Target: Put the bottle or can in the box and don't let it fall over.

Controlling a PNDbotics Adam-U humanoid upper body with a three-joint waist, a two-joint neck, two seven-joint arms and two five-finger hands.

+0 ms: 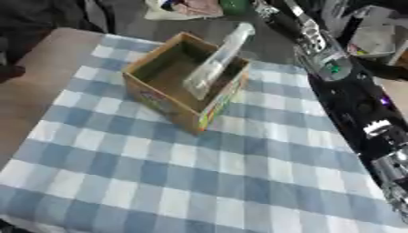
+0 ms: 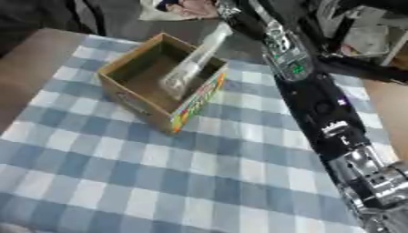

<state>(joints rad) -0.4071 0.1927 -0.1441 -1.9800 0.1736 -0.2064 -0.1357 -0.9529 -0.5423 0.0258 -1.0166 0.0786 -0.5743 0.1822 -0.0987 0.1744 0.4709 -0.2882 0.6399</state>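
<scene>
Checked cloth (image 1: 199,182) covers table. Clear bottle (image 1: 213,63) leans tilted inside cardboard box (image 1: 163,98). My right hand (image 1: 263,9) does not grip it.

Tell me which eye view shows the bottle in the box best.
The left eye view: the clear bottle shows whole there, leaning in the box, its top past the rim. The right eye view shows the same bottle, but its top is close to the dark arm beside it.
</scene>
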